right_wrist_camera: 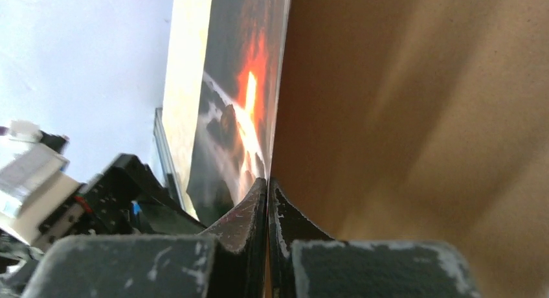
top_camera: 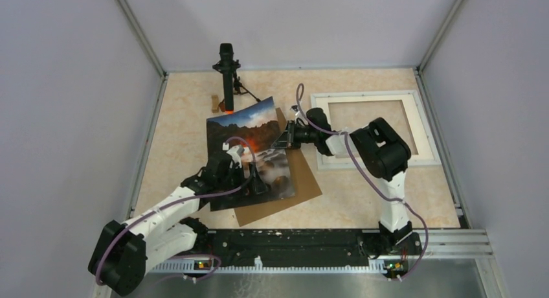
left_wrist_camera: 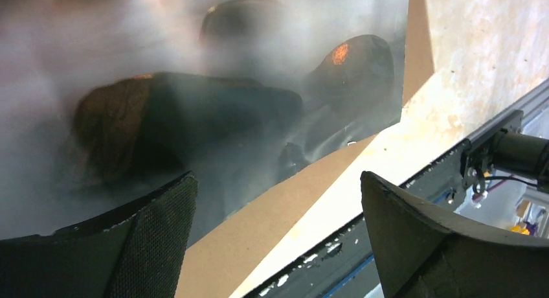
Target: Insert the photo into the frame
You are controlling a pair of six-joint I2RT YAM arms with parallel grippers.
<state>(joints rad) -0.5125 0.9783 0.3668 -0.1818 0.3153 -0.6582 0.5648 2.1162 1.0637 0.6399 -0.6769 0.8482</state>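
The photo [top_camera: 249, 146], a dark misty seascape with an orange glow, lies partly on a brown cardboard sheet [top_camera: 304, 184] left of centre, its right edge raised. My right gripper [top_camera: 283, 138] is shut on that right edge; in the right wrist view the jaws [right_wrist_camera: 267, 184] pinch the print's [right_wrist_camera: 236, 116] thin edge, with the cardboard [right_wrist_camera: 421, 116] beside it. My left gripper [top_camera: 256, 181] is open just above the photo's near part. In the left wrist view its fingers [left_wrist_camera: 162, 240] straddle the photo's [left_wrist_camera: 194, 116] near corner and the cardboard [left_wrist_camera: 259, 227]. The white frame [top_camera: 424, 126] lies flat at the back right, empty.
A black camera on a small tripod [top_camera: 226, 71] and a small wooden block [top_camera: 215, 102] stand at the back. A black rail [top_camera: 311, 240] runs along the near edge, also in the left wrist view [left_wrist_camera: 388, 246]. Grey walls enclose the table.
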